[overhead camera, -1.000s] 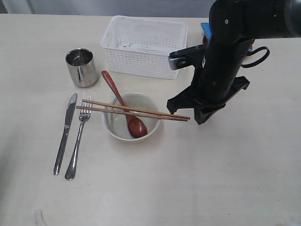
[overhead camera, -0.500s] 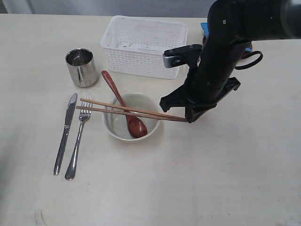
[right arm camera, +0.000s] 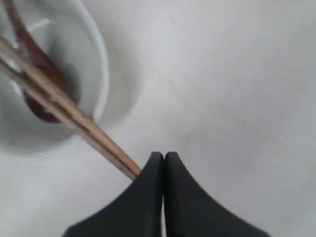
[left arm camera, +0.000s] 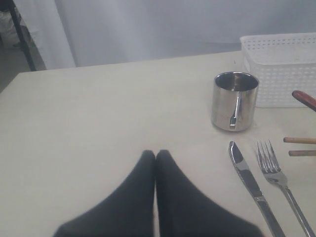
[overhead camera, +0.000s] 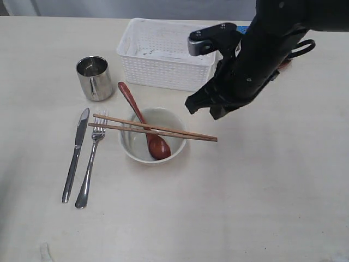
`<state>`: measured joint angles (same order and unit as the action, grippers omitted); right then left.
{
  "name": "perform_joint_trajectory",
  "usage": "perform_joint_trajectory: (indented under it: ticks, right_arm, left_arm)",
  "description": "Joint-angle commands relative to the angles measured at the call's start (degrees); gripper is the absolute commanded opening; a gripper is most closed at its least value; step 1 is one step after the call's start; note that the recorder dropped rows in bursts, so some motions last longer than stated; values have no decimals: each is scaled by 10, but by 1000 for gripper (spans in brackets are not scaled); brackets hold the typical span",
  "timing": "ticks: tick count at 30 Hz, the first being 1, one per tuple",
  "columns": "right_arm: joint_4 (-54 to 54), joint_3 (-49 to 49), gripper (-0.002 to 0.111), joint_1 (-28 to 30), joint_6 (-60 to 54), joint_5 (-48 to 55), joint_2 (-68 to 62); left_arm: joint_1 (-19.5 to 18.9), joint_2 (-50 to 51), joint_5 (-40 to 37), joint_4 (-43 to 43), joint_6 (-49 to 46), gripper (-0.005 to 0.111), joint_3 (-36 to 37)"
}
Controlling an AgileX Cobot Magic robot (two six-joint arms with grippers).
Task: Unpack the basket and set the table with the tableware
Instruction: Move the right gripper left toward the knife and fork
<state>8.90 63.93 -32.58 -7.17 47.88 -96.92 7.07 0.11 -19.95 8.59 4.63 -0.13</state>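
Observation:
The white basket (overhead camera: 169, 54) stands at the back of the table (overhead camera: 262, 191). In front of it a white bowl (overhead camera: 152, 136) holds a reddish wooden spoon (overhead camera: 143, 121), and two chopsticks (overhead camera: 155, 128) lie across its rim. To the left are a steel cup (overhead camera: 94, 78), a knife (overhead camera: 74, 155) and a fork (overhead camera: 91, 158). My right gripper (overhead camera: 204, 109) hangs shut and empty above the chopsticks' right ends (right arm camera: 74, 118), its tips (right arm camera: 164, 155) just past them. My left gripper (left arm camera: 155, 154) is shut, empty, well above the table, off to the front left.
A blue bag (overhead camera: 245, 24) is mostly hidden behind the right arm, beside the basket. The right arm's bulk hangs over the basket's right end. A small pale scrap (overhead camera: 46, 251) lies at the front left.
My right gripper has risen further above the chopsticks' right ends and pulled back toward the basket. The chopsticks shifted slightly earlier and now lie still.

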Motion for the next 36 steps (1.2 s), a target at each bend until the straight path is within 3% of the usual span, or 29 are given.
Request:
perform_joint_trajectory:
  ticks: [1,6,16,24,36]
  right_arm:
    - [137,0,0,-32,-149,-13,28]
    - [255,2,0,-88,-263,-31,10]
    - [266,121,0,-175,-282,-9,-104]
    - [232,210,0,-184,-280,0,-194]
    - [162,220,0,-184,-256,-50,-223]
  left_arm:
    - [3,-1,0,-1,1,0,1]
    - [3,-1,0,-1,1,0,1]
    - [3,-1,0,-1,1,0,1]
    - [3,-1,0,-1,1,0,1]
    - [3,-1,0,-1,1,0,1]
